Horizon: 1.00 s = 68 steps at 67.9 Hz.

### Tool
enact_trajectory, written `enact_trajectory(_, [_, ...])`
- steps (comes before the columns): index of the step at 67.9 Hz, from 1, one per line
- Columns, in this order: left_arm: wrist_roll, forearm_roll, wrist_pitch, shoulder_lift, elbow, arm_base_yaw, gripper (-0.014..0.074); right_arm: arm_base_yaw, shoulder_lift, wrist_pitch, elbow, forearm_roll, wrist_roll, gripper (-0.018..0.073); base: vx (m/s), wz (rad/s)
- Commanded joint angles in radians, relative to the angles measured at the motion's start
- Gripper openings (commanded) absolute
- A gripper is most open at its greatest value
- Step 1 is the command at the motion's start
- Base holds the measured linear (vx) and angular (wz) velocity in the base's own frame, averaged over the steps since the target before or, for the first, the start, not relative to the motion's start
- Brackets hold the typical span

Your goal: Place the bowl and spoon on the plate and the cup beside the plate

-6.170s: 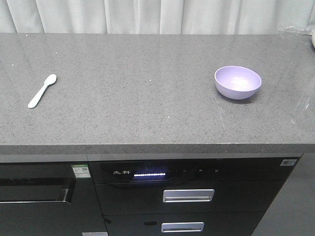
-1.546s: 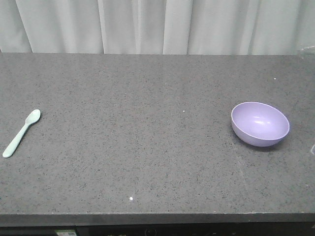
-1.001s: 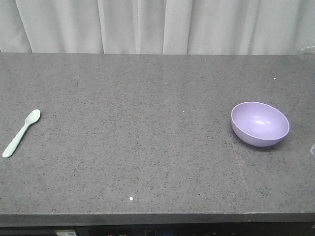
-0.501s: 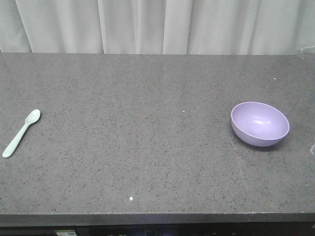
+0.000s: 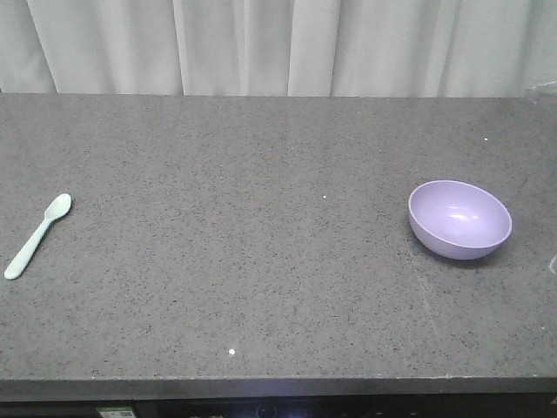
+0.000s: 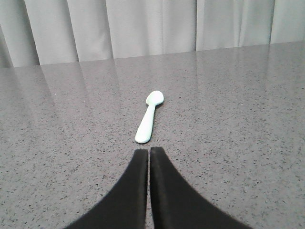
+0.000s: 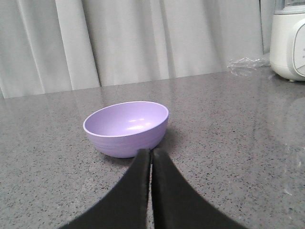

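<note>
Lined up, nothing touched yet
Front view: bowl [image 5: 459,219] at right and spoon [image 5: 38,235] far left on the counter [image 5: 261,279], unmoved from a second ago; no plate or cup in sight, so arranging hasn't begun. Left wrist: left gripper [image 6: 149,151] low, jaws pressed together, spoon handle just ahead. Right wrist: right gripper [image 7: 151,152] likewise closed and empty, facing the bowl.

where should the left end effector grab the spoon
Probably across the handle of the spoon, near its middle, from above: it lies flat on the counter, handle end toward the left end effector, so a sideways approach has nothing to pinch. It is shut, so open first.
</note>
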Motion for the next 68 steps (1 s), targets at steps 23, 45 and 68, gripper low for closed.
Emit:
enact_trajectory(23, [-0.004, -0.009, -0.078, -0.015, -0.008, 0.001, -0.0006, -0.005, -0.008, -0.077, 0.004, -0.009, -0.006, -0.0003, 0.00, 0.00])
enact_trajectory(45, [-0.004, -0.009, -0.078, -0.015, -0.008, 0.001, -0.0006, -0.005, -0.008, -0.077, 0.004, -0.009, -0.006, -0.0003, 0.00, 0.00])
enact_trajectory(68, [-0.004, -0.009, -0.078, -0.015, -0.008, 0.001, -0.0006, -0.005, -0.008, -0.077, 0.004, -0.009, -0.006, -0.0003, 0.00, 0.00])
